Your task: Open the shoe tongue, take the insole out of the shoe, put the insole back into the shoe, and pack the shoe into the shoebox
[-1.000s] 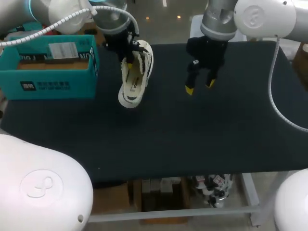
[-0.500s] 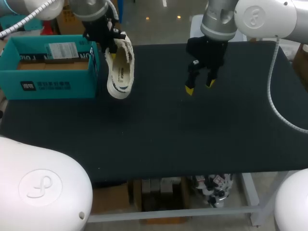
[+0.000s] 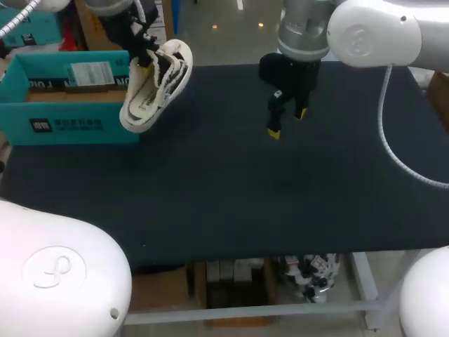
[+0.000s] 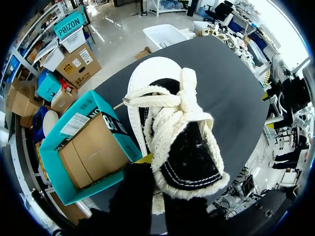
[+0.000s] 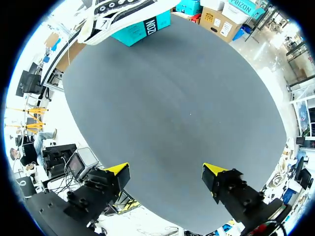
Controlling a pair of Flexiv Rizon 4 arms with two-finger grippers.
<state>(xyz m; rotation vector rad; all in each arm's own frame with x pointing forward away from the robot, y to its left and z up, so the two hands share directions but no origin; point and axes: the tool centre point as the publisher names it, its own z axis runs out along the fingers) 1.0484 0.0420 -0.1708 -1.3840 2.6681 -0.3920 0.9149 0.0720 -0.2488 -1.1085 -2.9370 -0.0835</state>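
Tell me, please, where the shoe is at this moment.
In the head view the shoe hangs from the left gripper at the table's far left, just over the right end of the teal shoebox.

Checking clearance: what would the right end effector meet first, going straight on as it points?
Likely the bare table; nothing shows between it and the right end effector, though depth is unclear.

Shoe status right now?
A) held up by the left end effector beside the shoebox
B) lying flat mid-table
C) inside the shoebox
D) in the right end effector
A: the left end effector grips the shoe, which is tilted and off the table beside the shoebox, not inside it; the right end effector is open and empty.
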